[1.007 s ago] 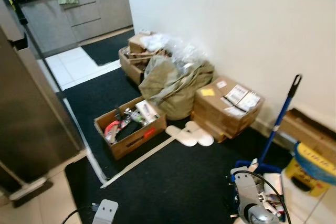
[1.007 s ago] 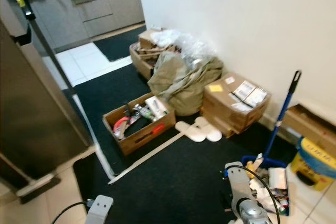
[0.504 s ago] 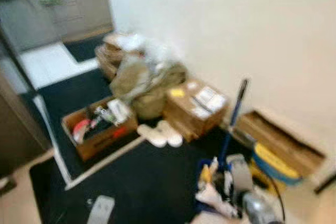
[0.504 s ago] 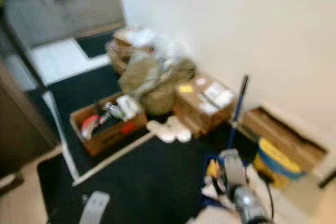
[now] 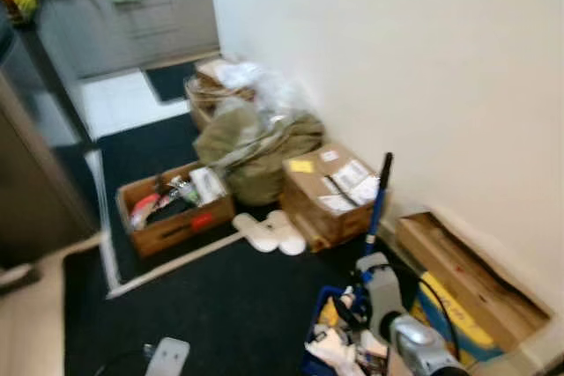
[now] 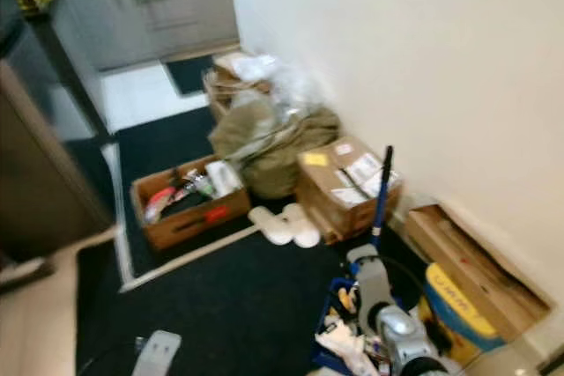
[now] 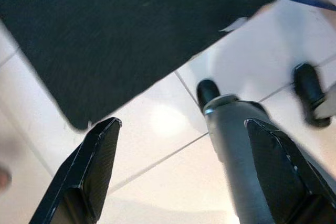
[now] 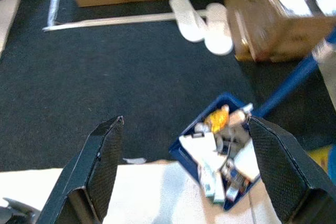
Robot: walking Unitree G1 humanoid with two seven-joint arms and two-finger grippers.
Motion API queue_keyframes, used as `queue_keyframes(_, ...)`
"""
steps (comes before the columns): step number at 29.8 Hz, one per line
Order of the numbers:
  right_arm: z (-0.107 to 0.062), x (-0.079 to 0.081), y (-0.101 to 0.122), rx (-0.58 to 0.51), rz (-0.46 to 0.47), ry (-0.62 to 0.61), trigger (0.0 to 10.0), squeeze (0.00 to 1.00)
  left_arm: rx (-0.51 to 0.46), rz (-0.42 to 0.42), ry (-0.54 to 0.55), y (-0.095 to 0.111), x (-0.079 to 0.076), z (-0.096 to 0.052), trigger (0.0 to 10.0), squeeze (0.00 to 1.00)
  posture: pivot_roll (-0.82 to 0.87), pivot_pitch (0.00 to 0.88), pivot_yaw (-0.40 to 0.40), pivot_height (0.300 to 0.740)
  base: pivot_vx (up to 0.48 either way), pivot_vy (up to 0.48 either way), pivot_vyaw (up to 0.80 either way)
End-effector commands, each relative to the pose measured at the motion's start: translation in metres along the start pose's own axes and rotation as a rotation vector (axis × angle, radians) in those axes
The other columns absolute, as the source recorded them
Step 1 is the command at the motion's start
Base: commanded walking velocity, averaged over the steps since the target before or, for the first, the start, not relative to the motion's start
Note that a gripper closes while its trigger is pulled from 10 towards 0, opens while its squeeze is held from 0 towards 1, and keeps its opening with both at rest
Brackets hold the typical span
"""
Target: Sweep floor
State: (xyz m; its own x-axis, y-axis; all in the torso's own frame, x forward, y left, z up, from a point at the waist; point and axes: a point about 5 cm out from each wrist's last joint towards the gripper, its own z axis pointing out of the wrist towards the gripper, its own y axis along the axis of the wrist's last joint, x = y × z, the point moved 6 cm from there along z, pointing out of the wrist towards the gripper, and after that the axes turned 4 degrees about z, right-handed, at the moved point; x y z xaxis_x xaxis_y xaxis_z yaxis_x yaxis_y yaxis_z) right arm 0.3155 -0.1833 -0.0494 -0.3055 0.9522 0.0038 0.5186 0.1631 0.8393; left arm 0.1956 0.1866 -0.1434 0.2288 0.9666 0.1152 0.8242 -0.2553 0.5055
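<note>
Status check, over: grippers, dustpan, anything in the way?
Both grippers open, empty: left, right. Blue dustpan full of litter at mat edge. White slippers and cardboard boxes ahead.

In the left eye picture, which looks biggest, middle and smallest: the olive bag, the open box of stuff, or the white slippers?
1. Olive bag
2. Open box, close to the bag in size, so that order is unsure
3. White slippers, clearly smallest

Bare dark mat (image 6: pixel 238 305) centre; boxes (image 6: pixel 345 184), slippers (image 6: pixel 284 224), full dustpan (image 8: pixel 220 156) crowd wall side.
</note>
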Motion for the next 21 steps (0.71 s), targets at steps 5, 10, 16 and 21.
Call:
queue_keyframes(5, 0.0010, 0.0068, 0.0018, -0.007, -0.022, 0.041, 10.0, 0.00, 0.022, -0.006, -0.001, -0.0076, -0.0007, -0.0010, 10.0, 0.00, -0.11, 0.000, 0.066, 0.740, 0.000, -0.472, 0.74)
queue_keyframes(10, 0.0012, 0.0071, 0.0043, -0.015, -0.025, 0.050, 10.0, 0.00, 0.020, -0.006, -0.001, -0.0072, -0.0002, -0.0010, 10.0, 0.00, -0.11, 0.000, 0.065, 0.740, 0.000, -0.472, 0.73)
queue_keyframes(16, 0.0016, 0.0033, 0.0045, -0.006, -0.027, 0.030, 10.0, 0.00, 0.013, -0.005, 0.000, -0.0038, -0.0003, -0.0004, 10.0, 0.00, -0.11, 0.000, 0.065, 0.740, 0.000, -0.475, 0.50)
queue_keyframes(21, 0.0013, 0.0042, 0.0033, -0.002, -0.026, 0.038, 10.0, 0.00, 0.014, -0.005, 0.000, -0.0035, -0.0009, -0.0002, 10.0, 0.00, -0.11, 0.000, 0.064, 0.740, 0.000, -0.480, 0.00)
